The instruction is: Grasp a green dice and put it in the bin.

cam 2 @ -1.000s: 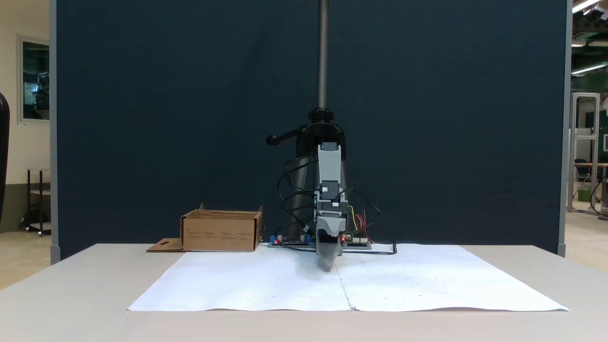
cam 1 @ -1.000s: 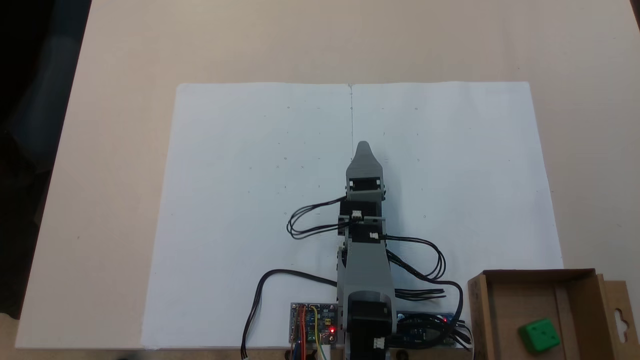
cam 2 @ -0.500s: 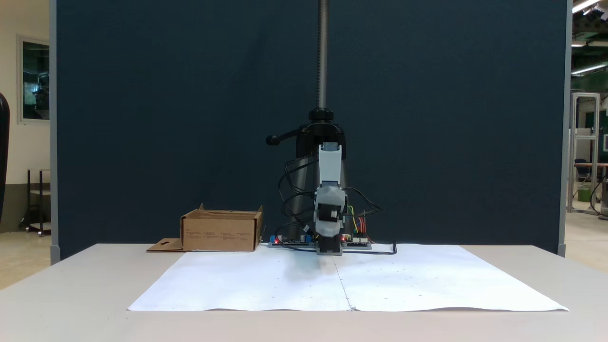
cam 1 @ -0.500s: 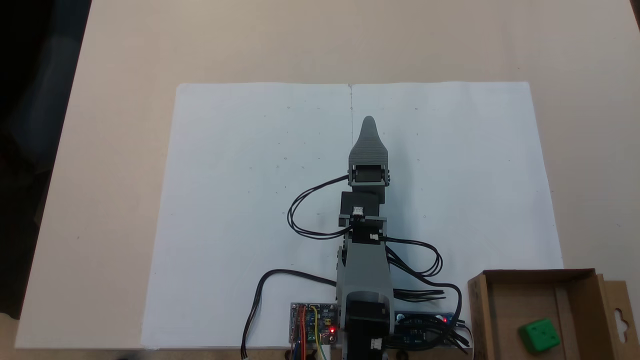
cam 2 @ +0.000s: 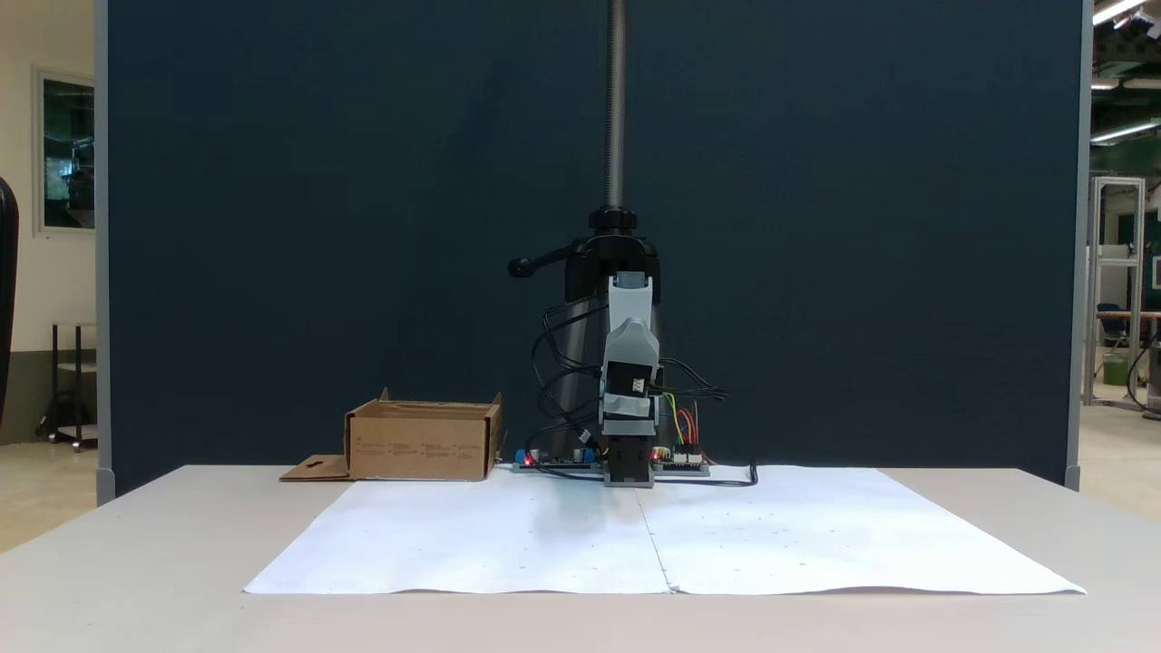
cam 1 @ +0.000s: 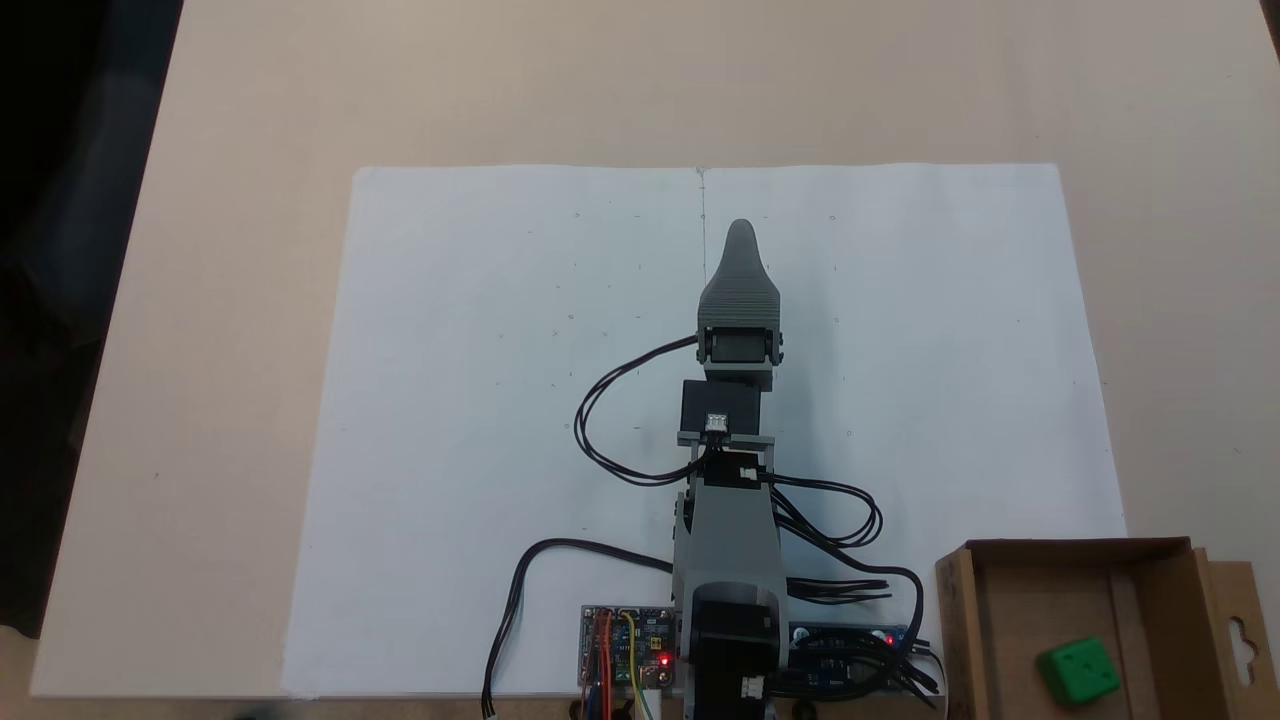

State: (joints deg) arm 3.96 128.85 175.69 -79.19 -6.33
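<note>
1 green dice point(cam 1: 1078, 673) in bin point(cam 1: 1160, 570), box print unreadable, end effector point(cam 1: 741, 232) state unclear

matt cardboard bin point(cam 1: 1160, 600) (glossy plastic dice point(cam 1: 1077, 671))

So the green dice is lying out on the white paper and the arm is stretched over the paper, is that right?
Not quite. The green dice is not on the white paper; it lies inside the bin, as the fixed view from above shows. The rest holds: the arm is stretched over the paper, its gripper pointing away from the base.
</note>
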